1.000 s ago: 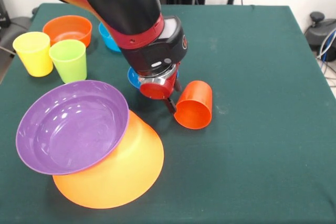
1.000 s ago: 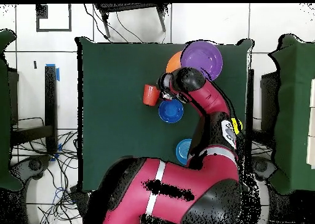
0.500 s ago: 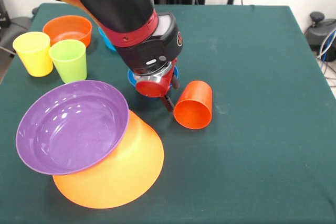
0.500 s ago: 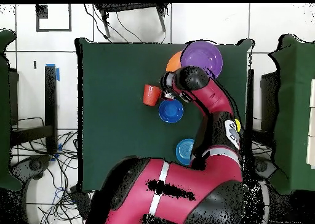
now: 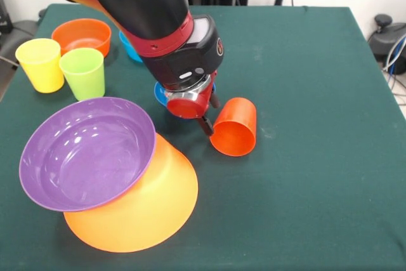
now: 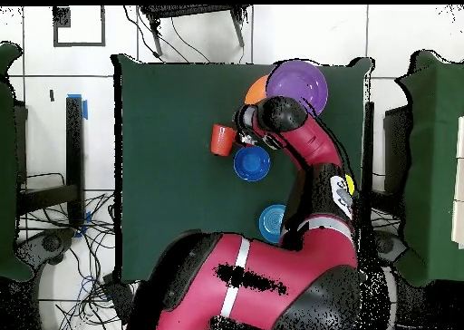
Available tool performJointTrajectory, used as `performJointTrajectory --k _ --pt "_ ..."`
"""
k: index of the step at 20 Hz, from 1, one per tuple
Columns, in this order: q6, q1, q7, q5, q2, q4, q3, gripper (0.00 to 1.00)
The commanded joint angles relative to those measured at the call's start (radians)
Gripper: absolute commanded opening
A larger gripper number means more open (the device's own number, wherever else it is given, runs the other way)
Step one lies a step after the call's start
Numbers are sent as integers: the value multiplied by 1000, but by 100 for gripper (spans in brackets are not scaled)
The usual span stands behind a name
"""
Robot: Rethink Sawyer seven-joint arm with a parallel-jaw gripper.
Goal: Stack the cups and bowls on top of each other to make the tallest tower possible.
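The orange-red cup lies on its side on the green table, mouth toward the front camera; it also shows in the overhead view. My gripper is low, just left of the cup, and open, with one finger next to the cup's rim. It holds nothing. The wide purple bowl rests tilted on the overturned yellow-orange bowl at the front left. The yellow cup and lime green cup stand upright at the left. No purple cup or green bowl is in view.
A small orange bowl and a light blue bowl sit at the far left. The dark blue bowl lies under my wrist, mostly hidden in the front view. The arm reaches over the table's left half.
My gripper shifted a little away from the orange-red cup, then back beside it. The cup and the bowls stayed where they were.
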Motion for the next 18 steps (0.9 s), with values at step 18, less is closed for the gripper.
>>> performJointTrajectory --k 18 --pt "36 -2 3 -5 16 -7 152 100"
